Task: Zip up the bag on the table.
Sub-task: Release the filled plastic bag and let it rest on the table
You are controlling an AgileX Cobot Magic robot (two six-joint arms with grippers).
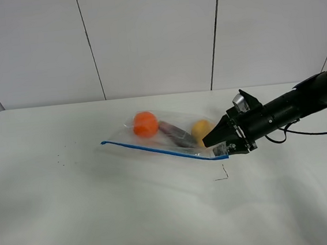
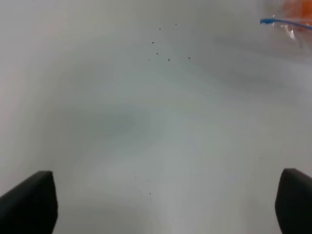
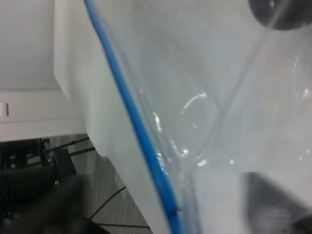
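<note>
The clear bag (image 1: 165, 135) lies on the white table (image 1: 73, 212), with an orange fruit (image 1: 145, 124), a purple one (image 1: 175, 133) and a yellow one (image 1: 202, 130) inside. Its blue zipper strip (image 1: 154, 149) runs along the near edge. My right gripper (image 1: 218, 144) is at the strip's right end. In the right wrist view the zipper strip (image 3: 131, 117) passes between the fingers (image 3: 273, 204), which stand apart. My left gripper (image 2: 165, 204) is open over bare table, and the bag's corner (image 2: 292, 27) lies far ahead of it. The left arm is outside the exterior view.
A small bent dark mark (image 1: 222, 175) lies on the table just in front of the right gripper. Dark specks (image 1: 62, 155) dot the table left of the bag. The right arm's cable (image 1: 303, 133) trails toward the right edge. A panelled wall stands behind.
</note>
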